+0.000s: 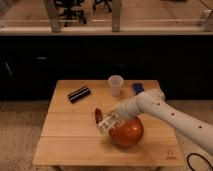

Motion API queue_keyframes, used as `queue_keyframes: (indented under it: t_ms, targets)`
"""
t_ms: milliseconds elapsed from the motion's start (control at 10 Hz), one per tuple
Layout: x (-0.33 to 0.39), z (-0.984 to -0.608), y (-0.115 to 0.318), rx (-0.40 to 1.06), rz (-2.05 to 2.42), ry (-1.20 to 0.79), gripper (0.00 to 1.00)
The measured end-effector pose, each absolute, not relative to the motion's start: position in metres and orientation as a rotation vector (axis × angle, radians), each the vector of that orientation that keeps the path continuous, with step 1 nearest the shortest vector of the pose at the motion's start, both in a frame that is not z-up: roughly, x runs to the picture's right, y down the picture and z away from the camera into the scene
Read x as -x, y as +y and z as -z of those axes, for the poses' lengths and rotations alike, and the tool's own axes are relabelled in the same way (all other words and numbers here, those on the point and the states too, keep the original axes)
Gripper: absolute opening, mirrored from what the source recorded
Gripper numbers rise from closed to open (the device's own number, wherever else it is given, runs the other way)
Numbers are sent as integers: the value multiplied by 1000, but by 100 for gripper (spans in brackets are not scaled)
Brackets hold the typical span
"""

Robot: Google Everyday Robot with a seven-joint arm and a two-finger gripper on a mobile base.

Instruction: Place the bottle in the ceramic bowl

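The ceramic bowl (128,132) is glossy orange-red and round, and sits on the wooden table (70,135) right of the middle, near the front. My gripper (107,122) comes in from the right on a white arm (165,111) and sits at the bowl's upper left edge. It is shut on the bottle (99,115), a small whitish object, held tilted just left of the bowl and above the table. The arm hides the bowl's far rim.
A small translucent whitish cup (115,84) stands at the back middle of the table. A black flat object (79,93) lies at the back left. A blue object (138,88) lies at the back right. A dark counter runs behind the table.
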State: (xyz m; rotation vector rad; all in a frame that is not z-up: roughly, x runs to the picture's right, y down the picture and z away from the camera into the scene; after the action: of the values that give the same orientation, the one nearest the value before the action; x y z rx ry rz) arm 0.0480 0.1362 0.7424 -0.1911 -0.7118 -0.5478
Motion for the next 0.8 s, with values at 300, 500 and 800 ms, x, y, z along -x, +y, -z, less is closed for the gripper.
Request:
queue_keyframes:
  t_ms: [300,500,800]
  targets:
    - [-73,-744,142,193,496,-662,0]
    - [-88,-744,145,191,472,-641,0]
    - [-97,-744,148,189,446,-623,0]
